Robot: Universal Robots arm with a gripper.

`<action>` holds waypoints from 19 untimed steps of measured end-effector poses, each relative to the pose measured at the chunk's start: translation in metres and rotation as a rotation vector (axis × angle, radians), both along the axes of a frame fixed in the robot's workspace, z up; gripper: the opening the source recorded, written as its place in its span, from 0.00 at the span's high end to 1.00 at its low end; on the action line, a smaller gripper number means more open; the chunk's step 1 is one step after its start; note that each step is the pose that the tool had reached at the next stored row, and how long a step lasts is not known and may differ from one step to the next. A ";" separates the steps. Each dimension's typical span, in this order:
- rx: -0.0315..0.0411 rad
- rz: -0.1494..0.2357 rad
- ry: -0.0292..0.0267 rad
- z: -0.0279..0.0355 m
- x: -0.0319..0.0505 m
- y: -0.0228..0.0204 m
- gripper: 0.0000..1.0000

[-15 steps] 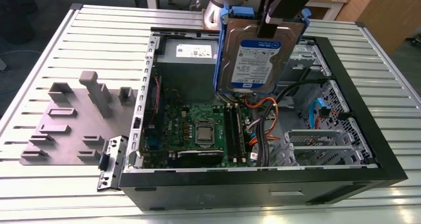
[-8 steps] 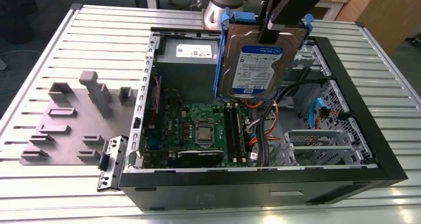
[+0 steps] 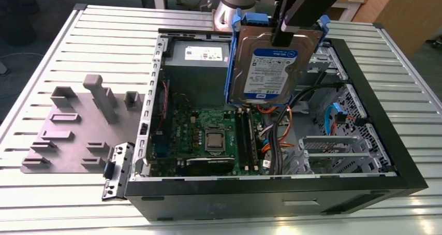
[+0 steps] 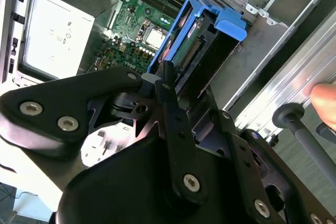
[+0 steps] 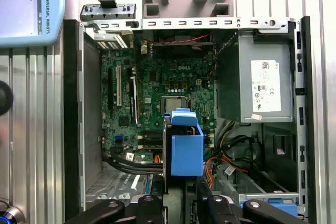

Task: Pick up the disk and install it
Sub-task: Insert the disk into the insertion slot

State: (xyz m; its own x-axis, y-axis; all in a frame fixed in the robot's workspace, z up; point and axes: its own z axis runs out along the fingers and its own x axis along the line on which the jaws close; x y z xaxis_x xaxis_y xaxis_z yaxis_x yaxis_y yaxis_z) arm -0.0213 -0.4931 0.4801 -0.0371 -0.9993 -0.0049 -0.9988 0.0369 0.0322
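The gripper (image 3: pixel 283 37) is clamped on the top end of the disk (image 3: pixel 273 72), with its fingers pressed to the two flat faces. The disk hangs upright above the case (image 3: pixel 276 191), over the motherboard (image 3: pixel 207 136) and apart from it. It looks rigid, dense and shock-sensitive, with smooth metal faces. The blue carrier likely flexes, so the metal body is the safer hold. Beyond the disk, at the case's far end, sits the power supply (image 3: pixel 196 54).

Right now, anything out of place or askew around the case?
One thing: a small grey metal bracket with a black clip lies loose on the slatted table beside the open black computer case, at the exterior view's left. The pincer grips the blue-framed silver disk upright.
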 end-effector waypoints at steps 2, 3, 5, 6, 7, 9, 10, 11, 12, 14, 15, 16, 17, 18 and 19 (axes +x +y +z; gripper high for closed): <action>0.0001 0.000 0.0000 0.0000 0.0000 -0.0004 0.65; 0.0000 0.000 0.0000 0.0000 0.0000 -0.0005 0.65; 0.0000 0.000 0.0000 0.0000 0.0000 -0.0009 0.65; -0.0001 0.000 0.0001 0.0000 0.0000 -0.0011 0.65; 0.0000 0.000 0.0000 0.0000 0.0000 -0.0014 0.65; 0.0000 0.000 0.0000 0.0000 0.0000 -0.0021 0.65; 0.0000 0.000 0.0000 0.0000 0.0000 -0.0026 0.65; 0.0000 0.000 0.0000 0.0000 0.0000 -0.0032 0.65; 0.0000 0.000 0.0000 0.0000 0.0000 -0.0039 0.65; 0.0001 0.000 0.0000 0.0000 0.0000 -0.0057 0.65; 0.0000 0.000 0.0000 0.0000 0.0000 -0.0066 0.65; 0.0000 0.000 0.0000 0.0000 0.0000 -0.0076 0.65; 0.0000 0.000 0.0000 0.0000 0.0000 -0.0088 0.65; 0.0001 0.000 0.0000 -0.0001 0.0000 -0.0103 0.65; 0.0000 0.000 0.0000 -0.0001 0.0000 -0.0119 0.65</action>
State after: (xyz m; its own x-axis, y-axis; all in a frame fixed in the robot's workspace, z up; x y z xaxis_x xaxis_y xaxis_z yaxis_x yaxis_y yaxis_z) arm -0.0213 -0.5050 0.4800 -0.0371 -0.9993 -0.0049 -0.9988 0.0369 0.0322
